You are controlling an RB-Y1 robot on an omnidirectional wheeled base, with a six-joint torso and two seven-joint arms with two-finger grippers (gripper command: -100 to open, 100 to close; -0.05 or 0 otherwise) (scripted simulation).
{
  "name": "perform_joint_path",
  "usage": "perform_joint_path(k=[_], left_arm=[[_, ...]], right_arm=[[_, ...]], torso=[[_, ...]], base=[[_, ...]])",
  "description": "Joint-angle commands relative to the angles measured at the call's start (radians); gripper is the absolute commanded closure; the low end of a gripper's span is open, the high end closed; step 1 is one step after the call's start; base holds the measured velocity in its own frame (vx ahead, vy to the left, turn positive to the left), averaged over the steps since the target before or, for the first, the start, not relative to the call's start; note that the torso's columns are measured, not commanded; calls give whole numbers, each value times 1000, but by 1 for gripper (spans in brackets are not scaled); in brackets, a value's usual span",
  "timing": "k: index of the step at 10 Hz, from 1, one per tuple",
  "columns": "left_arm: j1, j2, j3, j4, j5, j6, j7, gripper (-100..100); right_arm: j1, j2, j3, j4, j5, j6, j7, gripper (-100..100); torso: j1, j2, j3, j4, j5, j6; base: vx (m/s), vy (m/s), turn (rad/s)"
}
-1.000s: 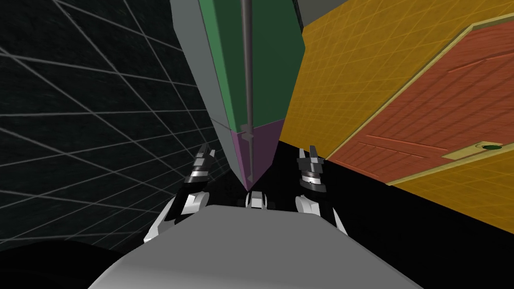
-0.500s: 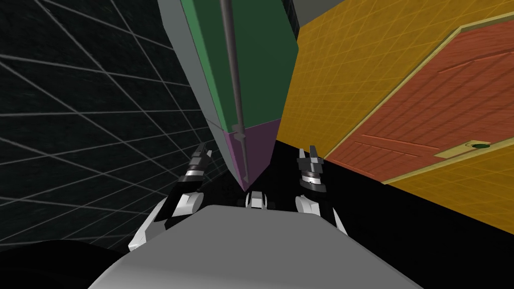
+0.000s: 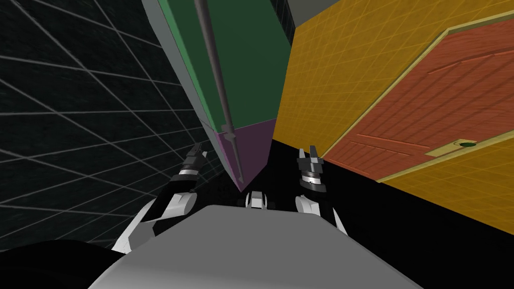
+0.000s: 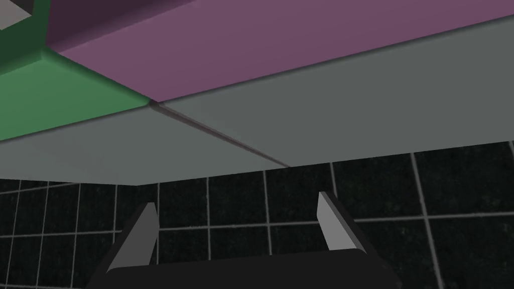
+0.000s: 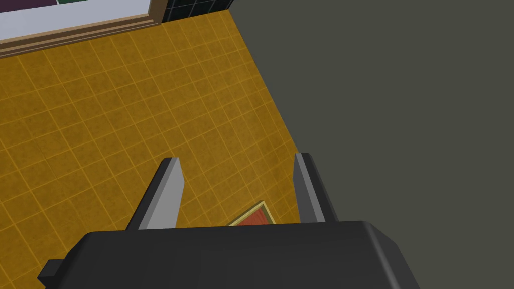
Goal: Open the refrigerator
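Note:
The refrigerator stands right in front of me, with a green upper door (image 3: pixel 246 65), a purple lower door (image 3: pixel 253 148) and a grey side (image 3: pixel 173 55). A long grey handle bar (image 3: pixel 216 85) runs down both doors. My left gripper (image 3: pixel 197 150) is open beside the grey side, left of the handle. The left wrist view has its fingers (image 4: pixel 237 200) apart and empty, close under the grey side (image 4: pixel 351 110), with the purple door (image 4: pixel 281 45) and the green door (image 4: pixel 60 95) beyond. My right gripper (image 3: pixel 308 151) hangs open right of the fridge, its fingers (image 5: pixel 236 158) empty.
A dark tiled wall (image 3: pixel 75 125) runs along the left. A yellow tiled wall (image 3: pixel 321 75) with a red-brown door (image 3: pixel 441 95) and its knob plate (image 3: pixel 459 146) is on the right. A black area (image 3: pixel 401 226) lies low on the right.
The whole head picture has swung, so the fridge leans further left. My left arm has stretched out to the left, alongside the fridge's grey side. The right arm holds still.

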Motion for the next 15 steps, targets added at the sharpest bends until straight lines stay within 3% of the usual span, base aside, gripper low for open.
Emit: perform_joint_path(k=[1,7,15], left_arm=[[19,9,43,-17,12,79,4,-100],[48,53,134,-21,38,233,14,-100],[97,167,273,-55,79,462,28,-100]], right_arm=[[0,0,0,0,0,0,0,0],[0,0,0,0,0,0,0,0],[0,0,0,0,0,0,0,0]], torso=[[0,0,0,0,0,0],[3,1,1,0,1,0],[1,1,1,0,0,0]], base=[[10,-125,-25],[22,-114,-23],[21,-129,-27]])
